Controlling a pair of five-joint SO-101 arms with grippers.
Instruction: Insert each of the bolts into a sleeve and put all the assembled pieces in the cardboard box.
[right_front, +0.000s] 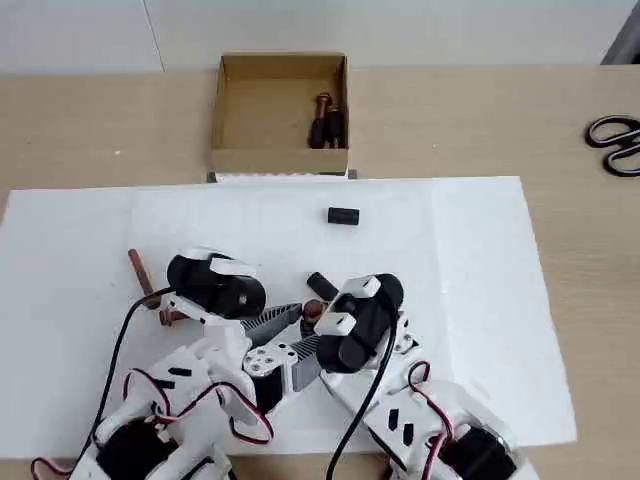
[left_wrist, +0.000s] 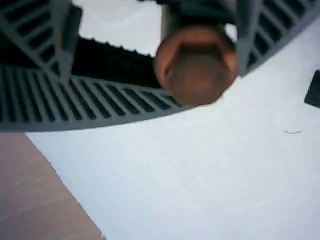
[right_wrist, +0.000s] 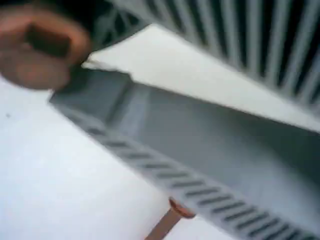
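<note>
From where I stand, the left gripper (right_front: 296, 314) is open around a bolt (left_wrist: 195, 67), low and centre in the high view. The bolt's round coppery head sits between the spread grey ribbed fingers (left_wrist: 100, 100). The right gripper (right_front: 312, 338) crowds in from the right of it, and I cannot tell its state. A black sleeve (right_front: 321, 286) lies just above the bolt head in that frame, touching or nearly so. Whether the shank has entered it I cannot make out.

The bolt looks like a small, rigid metal piece, smooth and probably slippery on its rounded head. I'd judge the best hold is across the head or high on the shank, leaving the tip free. The sleeve, a short matte cylinder, should be light and stiff. It is best taken across its sides with the bore kept clear.

A second sleeve (right_front: 343, 215) rests on the white paper (right_front: 480, 300) above centre, and another bolt (right_front: 139, 275) lies at the left. The cardboard box (right_front: 228, 110), top centre, holds assembled pieces (right_front: 326, 120).
</note>
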